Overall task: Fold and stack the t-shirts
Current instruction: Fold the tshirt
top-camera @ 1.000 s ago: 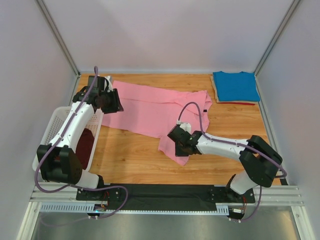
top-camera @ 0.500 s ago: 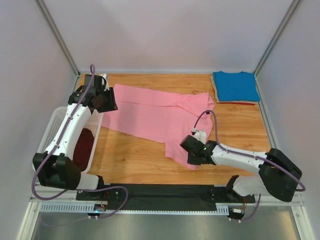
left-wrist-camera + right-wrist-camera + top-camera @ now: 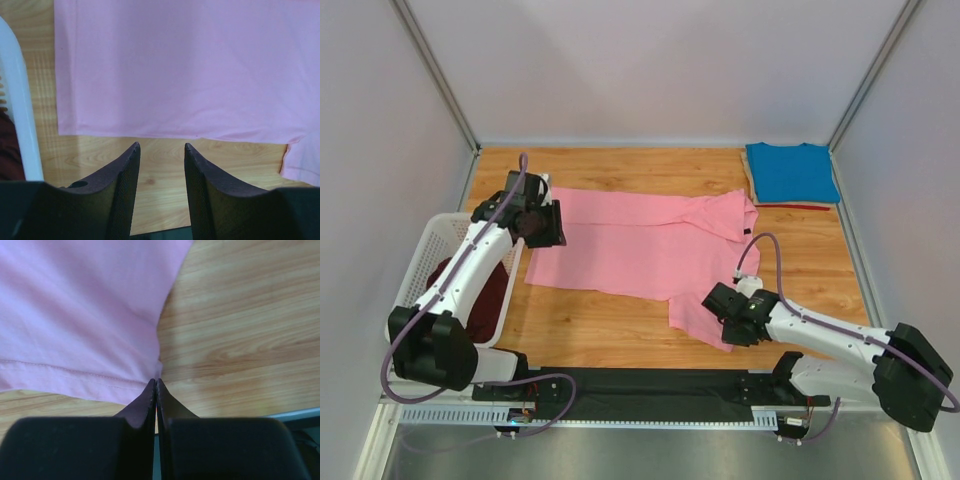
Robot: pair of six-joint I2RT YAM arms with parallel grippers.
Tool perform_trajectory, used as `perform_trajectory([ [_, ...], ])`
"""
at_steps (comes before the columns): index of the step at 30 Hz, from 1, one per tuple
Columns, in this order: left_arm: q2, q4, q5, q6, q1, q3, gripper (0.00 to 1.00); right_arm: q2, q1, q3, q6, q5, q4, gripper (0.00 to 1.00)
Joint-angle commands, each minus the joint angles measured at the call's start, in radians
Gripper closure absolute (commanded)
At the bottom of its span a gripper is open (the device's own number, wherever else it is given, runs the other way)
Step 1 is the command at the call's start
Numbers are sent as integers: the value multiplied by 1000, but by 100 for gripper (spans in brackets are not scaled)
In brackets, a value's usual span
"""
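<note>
Several shirts are finished: the blue shirt lies folded on top of others at the far right corner. The pink shirt lies spread mid-table, with the right gripper clamped on its near corner and the left gripper jaws apart above its left edge. The maroon shirt waits in the basket.

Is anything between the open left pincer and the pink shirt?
No, nothing visible. The left pincer is open over the wooden table, just beside the edge of the bright pink fabric t-shirt. The white plastic lattice basket sits off to one side.
</note>
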Motion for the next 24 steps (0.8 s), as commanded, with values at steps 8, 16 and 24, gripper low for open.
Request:
perform_trajectory([
  [8,-26,119,57,-115,-2,-67,52,-55,-50,236,-60,72,-112,85],
  [16,216,91,46,-111,5,239,52,179,-504,525,-517,-202,180,59],
  [24,364,102,273,-78,27,310,53,613,-712,873,-779,-457,228,56],
])
